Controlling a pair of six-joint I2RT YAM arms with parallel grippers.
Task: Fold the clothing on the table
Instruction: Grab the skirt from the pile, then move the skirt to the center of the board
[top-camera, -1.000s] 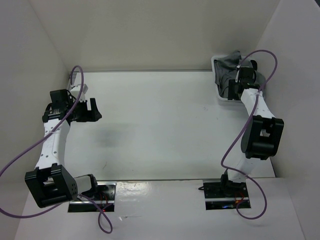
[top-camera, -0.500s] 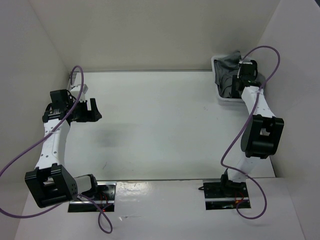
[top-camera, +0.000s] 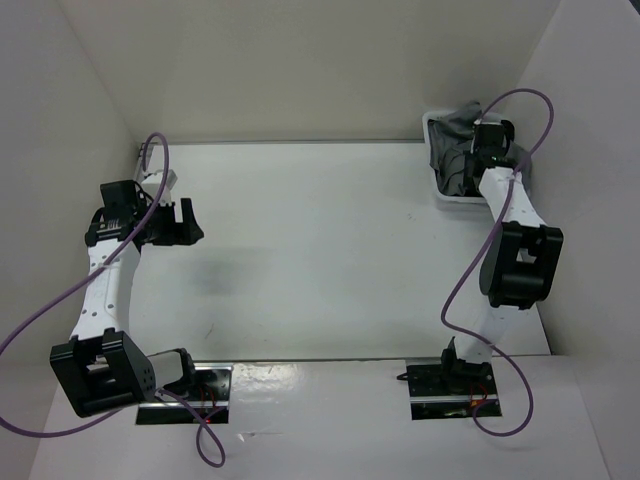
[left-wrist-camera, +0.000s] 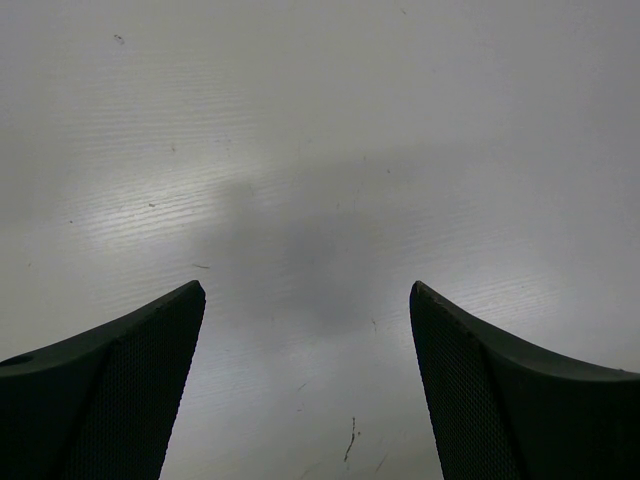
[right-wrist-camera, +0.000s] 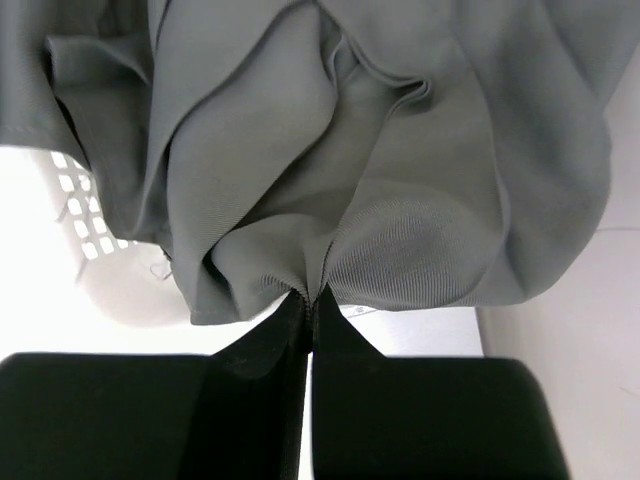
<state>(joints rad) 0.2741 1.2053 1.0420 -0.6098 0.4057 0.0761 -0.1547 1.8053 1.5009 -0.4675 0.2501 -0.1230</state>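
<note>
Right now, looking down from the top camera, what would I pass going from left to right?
The open left gripper → the bare middle of the table → the grey clothing bunched in the far-right corner.

- A white back wall (top-camera: 330, 70) spans the top of the overhead frame.
- The left wall (top-camera: 50, 110) and right wall (top-camera: 600, 200), also white, slant in from the sides.
- A white board (top-camera: 320, 420) runs along the bottom edge.
- A white mesh basket (top-camera: 452, 200) sits in the upper right corner.
- Soft, even light leaves a faint shadow left of centre on the table (top-camera: 330, 250).
</note>
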